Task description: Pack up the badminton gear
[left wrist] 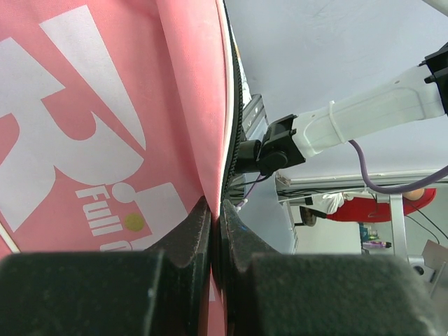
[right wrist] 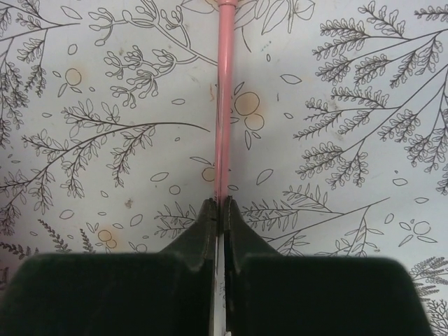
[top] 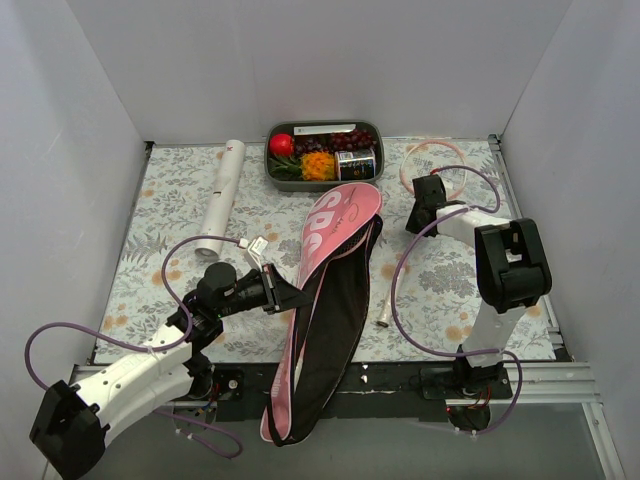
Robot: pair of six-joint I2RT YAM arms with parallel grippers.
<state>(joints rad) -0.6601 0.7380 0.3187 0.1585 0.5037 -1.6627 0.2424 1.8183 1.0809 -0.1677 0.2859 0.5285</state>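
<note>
The long pink bag point(top: 340, 225) with white lettering lies lengthwise mid-table, opened, its black inside point(top: 335, 310) showing. My left gripper point(top: 285, 293) is shut on the bag's pink upper flap point(left wrist: 91, 126) at its zipper edge, jaws pinching the fabric point(left wrist: 216, 210). A pink-framed racket head point(top: 432, 160) lies at the back right. My right gripper point(top: 428, 195) is shut on its thin pink shaft point(right wrist: 224, 105), low over the floral cloth. A pale handle end point(top: 383, 318) lies right of the bag. The white tube point(top: 222, 200) lies at the back left. A second racket cannot be told apart.
A grey food tray point(top: 372, 128) with a red ball point(top: 281, 144) sits at the back centre, just beyond the bag's tip. White walls close in the table on three sides. Purple cables loop beside both arms. The right arm point(left wrist: 364, 119) shows in the left wrist view.
</note>
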